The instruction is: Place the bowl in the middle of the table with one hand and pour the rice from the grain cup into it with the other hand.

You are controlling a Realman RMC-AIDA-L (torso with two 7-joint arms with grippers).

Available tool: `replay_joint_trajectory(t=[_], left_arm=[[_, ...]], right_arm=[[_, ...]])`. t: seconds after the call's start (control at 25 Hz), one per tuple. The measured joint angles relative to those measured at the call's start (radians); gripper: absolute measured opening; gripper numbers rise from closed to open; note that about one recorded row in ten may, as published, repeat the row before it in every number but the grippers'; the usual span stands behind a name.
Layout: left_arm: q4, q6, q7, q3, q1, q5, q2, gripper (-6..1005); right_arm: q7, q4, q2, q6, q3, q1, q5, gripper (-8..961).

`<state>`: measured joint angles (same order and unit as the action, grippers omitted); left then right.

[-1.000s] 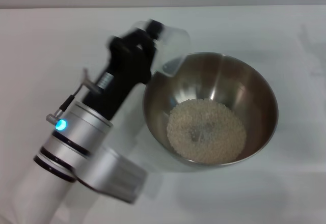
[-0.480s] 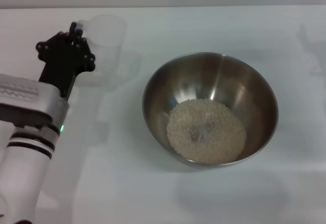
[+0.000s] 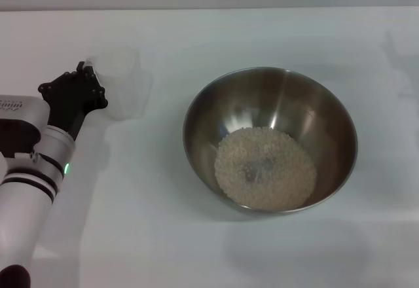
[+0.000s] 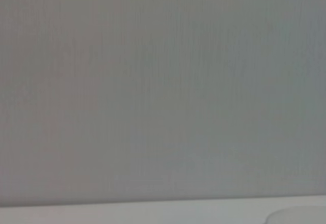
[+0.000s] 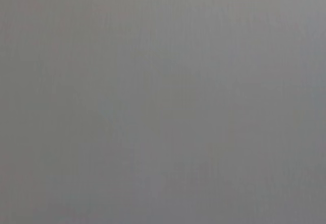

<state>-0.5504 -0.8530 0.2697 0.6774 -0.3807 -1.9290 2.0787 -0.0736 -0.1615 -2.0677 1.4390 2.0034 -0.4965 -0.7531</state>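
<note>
White counter (image 3: 196, 249) carries everything. At far left, the left gripper (image 3: 88, 78) grasps the empty grain cup (image 3: 121, 91) in its jaws; lower it level, then release. Centrally, the bowl (image 3: 270, 137) holds the rice (image 3: 265, 168).

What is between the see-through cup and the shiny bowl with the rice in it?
Nothing visible. Only bare white table lies between the grain cup, at the left gripper, and the steel bowl. The rice is heaped in the bowl; the cup looks empty. The right gripper is out of view.
</note>
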Motion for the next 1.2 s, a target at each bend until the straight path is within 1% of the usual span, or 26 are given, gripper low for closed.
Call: replay_joint_trajectory(t=[0.36, 0.64, 0.68, 0.84, 1.04, 1.08, 1.12, 1.16, 1.2], left_arm=[[0.018, 0.014, -0.004, -0.003, -0.006, -0.001, 0.001, 26], [0.020, 0.040, -0.005, -0.009, -0.011, -0.008, -0.001, 137], [0.015, 0.040, -0.005, -0.010, -0.007, -0.008, -0.003, 177], [-0.006, 0.035, -0.005, -0.012, 0.017, -0.016, -0.008, 337], [-0.030, 0.018, -0.006, -0.012, 0.057, -0.024, -0.010, 361], [-0.039, -0.001, -0.006, -0.014, 0.072, -0.032, -0.011, 365], [-0.048, -0.068, -0.006, -0.022, 0.106, -0.066, -0.010, 370], [-0.048, -0.068, -0.006, -0.022, 0.106, -0.066, -0.010, 375], [-0.046, -0.112, -0.006, -0.028, 0.120, -0.089, -0.008, 380]], right_arm=[[0.000, 0.000, 0.000, 0.002, 0.003, 0.000, 0.000, 816], [0.000, 0.001, 0.000, 0.004, 0.003, 0.001, 0.000, 816], [0.000, 0.002, 0.000, 0.006, 0.003, 0.001, 0.000, 816], [0.000, 0.002, 0.000, 0.012, 0.003, 0.001, 0.000, 816], [0.000, 0.004, 0.000, 0.013, 0.003, 0.000, 0.000, 816], [0.000, 0.004, 0.000, 0.013, 0.003, 0.000, 0.000, 816], [0.000, 0.004, 0.000, 0.013, 0.003, 0.002, 0.000, 816], [0.000, 0.004, -0.001, 0.013, 0.003, 0.004, 0.000, 816], [0.000, 0.005, -0.003, 0.013, 0.003, 0.007, 0.001, 816]])
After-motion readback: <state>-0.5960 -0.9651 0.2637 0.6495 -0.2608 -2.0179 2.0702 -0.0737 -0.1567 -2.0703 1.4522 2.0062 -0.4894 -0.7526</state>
